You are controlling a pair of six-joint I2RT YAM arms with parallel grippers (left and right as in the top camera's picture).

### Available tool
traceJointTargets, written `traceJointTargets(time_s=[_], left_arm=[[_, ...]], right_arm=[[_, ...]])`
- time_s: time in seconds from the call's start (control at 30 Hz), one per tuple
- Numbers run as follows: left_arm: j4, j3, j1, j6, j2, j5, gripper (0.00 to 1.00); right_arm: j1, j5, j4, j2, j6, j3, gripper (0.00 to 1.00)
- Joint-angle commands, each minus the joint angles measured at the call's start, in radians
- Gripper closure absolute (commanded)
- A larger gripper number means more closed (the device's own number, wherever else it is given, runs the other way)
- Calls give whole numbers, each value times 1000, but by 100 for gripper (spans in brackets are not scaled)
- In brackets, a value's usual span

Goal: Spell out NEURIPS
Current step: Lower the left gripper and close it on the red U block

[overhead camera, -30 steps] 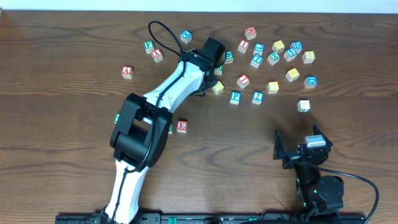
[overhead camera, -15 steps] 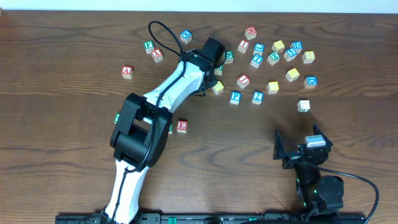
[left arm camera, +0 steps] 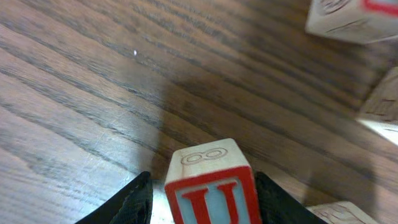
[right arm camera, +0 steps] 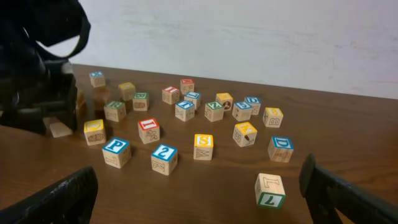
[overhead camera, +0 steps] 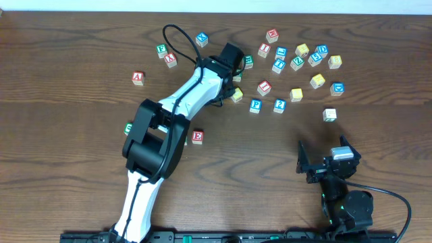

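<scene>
My left gripper (left arm camera: 205,194) is part open around the red U cube (left arm camera: 211,186), its black fingers (left arm camera: 134,202) at both sides. In the overhead view the left gripper (overhead camera: 233,66) reaches into the left edge of the cube cluster and hides that cube. The red E cube (overhead camera: 197,136) lies beside the left arm's elbow, and a green cube (overhead camera: 128,127) peeks out on the elbow's other side. The blue P cube (overhead camera: 255,105), red I cube (overhead camera: 264,88) and yellow S cube (right arm camera: 203,147) lie in the cluster. My right gripper (overhead camera: 320,165) stands open and empty near the front.
Several other letter and number cubes are scattered across the back right, among them a blue 2 cube (right arm camera: 164,158) and a green 7 cube (right arm camera: 270,190) nearest the right gripper. A red A cube, another red cube and a green cube (overhead camera: 161,49) lie at the back left.
The left arm's elbow has shifted slightly, uncovering more of the green cube beside it. The left gripper stays part open as it lowers around the U cube. The right arm has not moved.
</scene>
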Motion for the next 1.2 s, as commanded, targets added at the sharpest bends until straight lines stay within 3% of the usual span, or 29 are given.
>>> traceJointTargets(time_s=[0.0, 0.77, 0.9, 1.17], left_arm=[[1, -6, 6, -5, 13, -5, 50], [-15, 27, 7, 25, -24, 14, 50], [-14, 27, 7, 25, -24, 39, 55], [-14, 29, 7, 25, -24, 48, 56]], right_arm=[[-10, 2, -2, -5, -12, -3, 1], [-10, 2, -2, -5, -12, -3, 1], [-10, 2, -2, -5, -12, -3, 1], [-10, 2, -2, -5, -12, -3, 1]])
